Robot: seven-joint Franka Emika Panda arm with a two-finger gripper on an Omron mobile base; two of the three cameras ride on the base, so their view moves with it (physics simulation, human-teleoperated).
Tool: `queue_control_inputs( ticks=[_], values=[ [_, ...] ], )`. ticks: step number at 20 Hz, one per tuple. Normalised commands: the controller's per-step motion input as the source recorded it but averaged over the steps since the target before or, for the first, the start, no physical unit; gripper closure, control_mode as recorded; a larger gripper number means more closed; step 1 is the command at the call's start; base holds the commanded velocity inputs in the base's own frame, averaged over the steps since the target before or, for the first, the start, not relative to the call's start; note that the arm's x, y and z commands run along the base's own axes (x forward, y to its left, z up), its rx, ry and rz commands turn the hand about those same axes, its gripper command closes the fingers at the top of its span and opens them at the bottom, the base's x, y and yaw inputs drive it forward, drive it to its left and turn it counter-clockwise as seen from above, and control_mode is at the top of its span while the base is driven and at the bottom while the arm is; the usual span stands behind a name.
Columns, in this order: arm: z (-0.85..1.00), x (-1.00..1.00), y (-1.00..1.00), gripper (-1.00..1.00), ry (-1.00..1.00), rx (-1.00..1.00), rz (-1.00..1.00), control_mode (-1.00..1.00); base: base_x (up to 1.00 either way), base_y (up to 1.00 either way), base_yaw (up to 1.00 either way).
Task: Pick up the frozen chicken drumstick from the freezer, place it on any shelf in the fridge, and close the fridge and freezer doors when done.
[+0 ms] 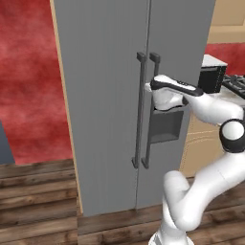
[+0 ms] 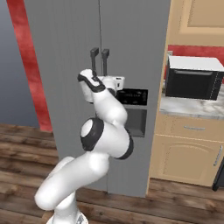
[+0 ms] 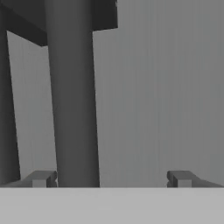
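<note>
Two dark fingertips [image 3: 43,178] rise at the bottom of the hand view, spread wide with nothing clamped; a dark vertical bar handle [image 3: 73,100] stands between them, close beside the left tip and well clear of the right one, with ribbed grey door behind it. From the left base view, the wide plain fridge door [image 1: 103,95] comes first, then the pair of bar handles at the seam, then the narrower freezer door [image 1: 179,43] with its square dispenser recess [image 1: 165,127], both doors shut. White arm reaches up from lower right, gripper [image 1: 154,87] at the handles just above the recess. Farther right, a black microwave [image 1: 213,76] sits on the counter over beige cabinets [image 1: 196,148]. Whether the drumstick lies inside cannot be told
</note>
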Motion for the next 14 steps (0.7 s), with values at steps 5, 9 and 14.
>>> queue_control_inputs(
  ticks=[5,9,14],
  values=[
    [0.25,0.45,0.00,-1.00,-0.09,0.12,-0.13,-1.00,0.00,0.00,0.00],
    [0.49,0.55,-0.17,-1.00,0.00,0.25,-0.06,-1.00,0.00,0.00,0.00],
    [0.63,0.46,-0.24,-1.00,0.01,0.33,-0.02,-1.00,0.00,0.00,0.00]
  ],
)
